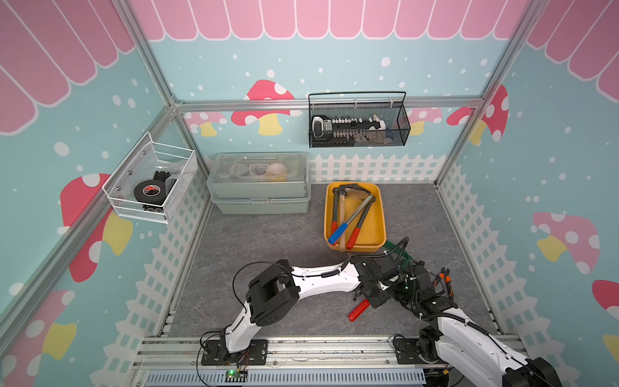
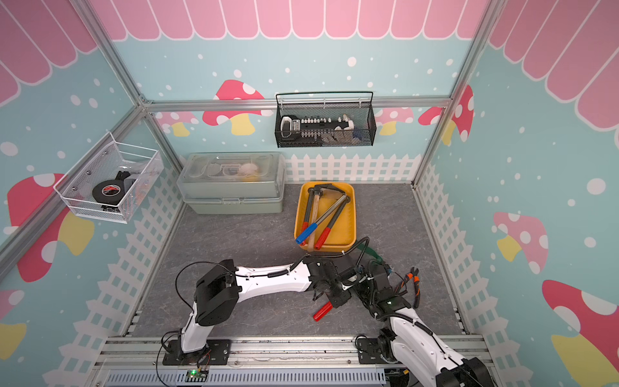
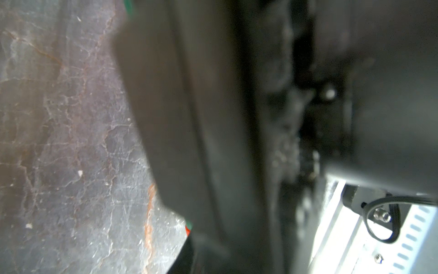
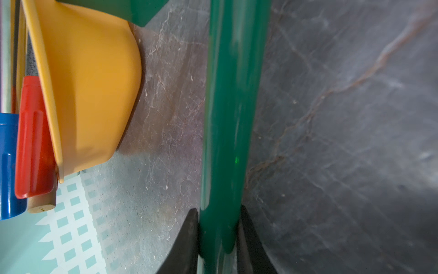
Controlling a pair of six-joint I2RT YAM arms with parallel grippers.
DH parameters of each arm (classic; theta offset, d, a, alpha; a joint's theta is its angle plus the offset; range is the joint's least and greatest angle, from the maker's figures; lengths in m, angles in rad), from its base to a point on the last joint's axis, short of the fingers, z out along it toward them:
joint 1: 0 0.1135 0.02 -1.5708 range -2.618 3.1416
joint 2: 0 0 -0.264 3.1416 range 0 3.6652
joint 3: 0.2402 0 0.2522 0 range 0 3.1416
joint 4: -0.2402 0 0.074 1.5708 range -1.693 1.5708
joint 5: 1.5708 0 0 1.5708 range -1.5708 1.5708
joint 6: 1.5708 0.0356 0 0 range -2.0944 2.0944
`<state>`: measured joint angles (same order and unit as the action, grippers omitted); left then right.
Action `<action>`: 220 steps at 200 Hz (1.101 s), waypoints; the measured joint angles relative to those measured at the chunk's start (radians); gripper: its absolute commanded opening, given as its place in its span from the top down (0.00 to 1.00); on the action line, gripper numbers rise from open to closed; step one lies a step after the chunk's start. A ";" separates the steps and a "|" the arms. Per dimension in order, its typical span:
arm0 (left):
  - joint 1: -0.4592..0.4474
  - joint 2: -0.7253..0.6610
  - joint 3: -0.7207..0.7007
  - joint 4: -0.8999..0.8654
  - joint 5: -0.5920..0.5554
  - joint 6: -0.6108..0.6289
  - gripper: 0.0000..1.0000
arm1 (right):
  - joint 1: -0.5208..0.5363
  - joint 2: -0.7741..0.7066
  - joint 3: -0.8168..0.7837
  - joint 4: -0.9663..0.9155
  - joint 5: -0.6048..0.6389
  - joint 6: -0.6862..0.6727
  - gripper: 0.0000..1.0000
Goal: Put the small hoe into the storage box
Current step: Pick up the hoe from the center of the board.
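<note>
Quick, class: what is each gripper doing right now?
Left gripper: by the hoe's red handle; open or shut cannot be told.
Right gripper: shut on the hoe's green shaft.

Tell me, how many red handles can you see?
3 red handles. Two lie in the yellow storage box, flanking the blue handle. The third is on the small hoe, near the front. Others may be hidden.

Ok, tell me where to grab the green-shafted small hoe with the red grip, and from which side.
Take the green-shafted small hoe by its bare round shaft, from above, fingers across it. The shaft runs long and straight over the grey stone-pattern table, and the right gripper is closed on it there.
</note>
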<state>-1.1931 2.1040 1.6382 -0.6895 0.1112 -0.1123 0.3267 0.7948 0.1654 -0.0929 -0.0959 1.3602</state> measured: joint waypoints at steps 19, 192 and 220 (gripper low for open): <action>-0.001 -0.003 -0.009 0.011 0.006 -0.008 0.70 | 0.000 -0.035 -0.007 -0.024 0.011 0.003 0.82; 0.002 -0.019 -0.067 0.022 0.036 -0.119 0.65 | 0.000 -0.163 -0.013 -0.132 0.034 0.014 0.84; 0.003 -0.019 -0.067 0.022 0.059 -0.135 0.65 | 0.000 -0.172 -0.013 -0.142 0.037 0.014 0.84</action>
<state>-1.1896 2.0850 1.5711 -0.6674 0.1703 -0.2470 0.3271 0.6224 0.1528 -0.2352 -0.0589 1.3743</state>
